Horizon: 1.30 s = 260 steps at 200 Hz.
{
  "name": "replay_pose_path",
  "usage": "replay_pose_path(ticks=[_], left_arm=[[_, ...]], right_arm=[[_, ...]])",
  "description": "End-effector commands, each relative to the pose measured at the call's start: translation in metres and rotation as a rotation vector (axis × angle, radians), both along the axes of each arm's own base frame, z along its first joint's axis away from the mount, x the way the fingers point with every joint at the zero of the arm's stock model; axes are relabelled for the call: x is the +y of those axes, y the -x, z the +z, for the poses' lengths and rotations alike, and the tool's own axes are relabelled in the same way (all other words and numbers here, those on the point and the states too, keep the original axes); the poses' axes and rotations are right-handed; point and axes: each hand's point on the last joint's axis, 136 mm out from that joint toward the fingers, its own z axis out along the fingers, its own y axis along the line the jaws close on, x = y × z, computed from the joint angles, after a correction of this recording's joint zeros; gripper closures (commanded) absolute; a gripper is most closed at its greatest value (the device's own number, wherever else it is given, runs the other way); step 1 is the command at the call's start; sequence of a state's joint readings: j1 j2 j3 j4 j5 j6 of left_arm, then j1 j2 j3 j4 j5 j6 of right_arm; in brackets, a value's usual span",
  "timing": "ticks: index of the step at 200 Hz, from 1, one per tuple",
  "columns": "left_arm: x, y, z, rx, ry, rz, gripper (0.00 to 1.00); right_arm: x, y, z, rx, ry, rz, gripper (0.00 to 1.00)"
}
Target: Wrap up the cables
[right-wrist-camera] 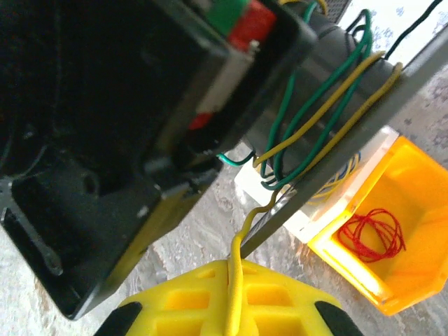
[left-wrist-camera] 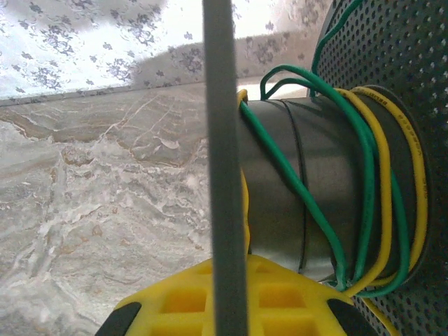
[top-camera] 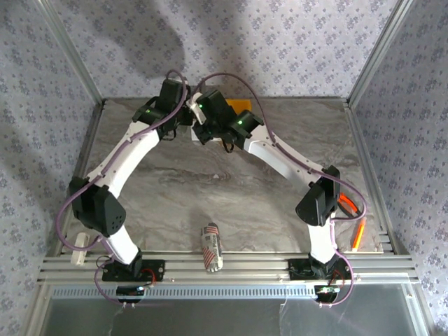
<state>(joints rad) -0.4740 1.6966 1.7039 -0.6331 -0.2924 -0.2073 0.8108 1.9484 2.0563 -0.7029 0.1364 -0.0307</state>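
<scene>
Right wrist: yellow cable (right-wrist-camera: 235, 280) between the right jaws, seemingly clenched on it.

Glossy plastic-sheathed cables (left-wrist-camera: 383, 203) on a matt dark spool (left-wrist-camera: 273, 217); smooth marbled table (left-wrist-camera: 105, 182).

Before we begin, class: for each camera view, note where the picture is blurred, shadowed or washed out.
Top external: sharp, a broad soft shadow on the back wall. Left wrist: the grey bar near the lens is blurred, the wall behind glares. Right wrist: the black housing is dark and soft, the yellow bin bright.
</scene>
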Motion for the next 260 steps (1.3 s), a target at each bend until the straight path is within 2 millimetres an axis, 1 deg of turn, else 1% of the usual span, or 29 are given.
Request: replay_pose_path(ticks=[1, 38, 58, 77, 93, 99, 103, 123, 130, 147, 166, 174, 184, 192, 214, 260], left_arm=[[0.005, 0.028, -0.026, 0.137, -0.179, -0.116, 1.00], [0.009, 0.057, -0.041, 0.233, -0.265, -0.246, 1.00], [0.015, 0.066, -0.044, 0.265, -0.312, -0.276, 1.00], [0.020, 0.067, -0.039, 0.257, -0.325, -0.263, 1.00], [0.019, 0.065, -0.031, 0.234, -0.305, -0.247, 1.00], [0.017, 0.064, -0.028, 0.225, -0.292, -0.244, 1.00], [0.016, 0.063, -0.026, 0.219, -0.281, -0.244, 1.00], [0.004, 0.065, -0.018, 0.207, -0.248, -0.293, 1.00], [0.000, 0.066, -0.016, 0.201, -0.251, -0.313, 1.00], [-0.003, 0.069, -0.017, 0.203, -0.275, -0.349, 1.00], [0.001, 0.069, -0.019, 0.206, -0.306, -0.353, 1.00], [0.003, 0.069, -0.019, 0.208, -0.313, -0.347, 1.00], [0.004, 0.069, -0.019, 0.209, -0.318, -0.341, 1.00], [0.005, 0.068, -0.019, 0.209, -0.320, -0.331, 1.00], [0.006, 0.065, -0.014, 0.202, -0.319, -0.309, 1.00], [0.002, 0.062, -0.005, 0.189, -0.325, -0.323, 1.00]], right_arm=[[-0.010, -0.015, 0.057, -0.110, -0.109, -0.042, 1.00], [-0.031, -0.020, 0.052, -0.096, -0.097, -0.077, 1.00], [-0.042, -0.021, 0.048, -0.087, -0.094, -0.095, 1.00], [-0.049, -0.020, 0.045, -0.077, -0.102, -0.100, 1.00], [-0.047, -0.014, 0.040, -0.056, -0.117, -0.070, 1.00], [-0.047, -0.010, 0.035, -0.039, -0.117, -0.059, 1.00], [-0.044, -0.011, 0.038, -0.050, -0.138, -0.052, 1.00], [-0.045, -0.007, 0.030, -0.024, -0.160, -0.043, 1.00], [-0.048, -0.007, 0.027, -0.014, -0.165, -0.049, 1.00], [-0.060, -0.010, 0.024, 0.006, -0.182, -0.065, 1.00], [-0.072, -0.014, 0.025, 0.015, -0.191, -0.075, 1.00], [-0.077, -0.015, 0.025, 0.016, -0.191, -0.076, 0.93], [-0.081, -0.016, 0.024, 0.019, -0.191, -0.077, 0.82], [-0.084, -0.016, 0.025, 0.021, -0.193, -0.071, 0.77], [-0.088, -0.016, 0.022, 0.028, -0.197, -0.059, 0.73], [-0.097, -0.012, 0.011, 0.042, -0.191, -0.050, 0.73]])
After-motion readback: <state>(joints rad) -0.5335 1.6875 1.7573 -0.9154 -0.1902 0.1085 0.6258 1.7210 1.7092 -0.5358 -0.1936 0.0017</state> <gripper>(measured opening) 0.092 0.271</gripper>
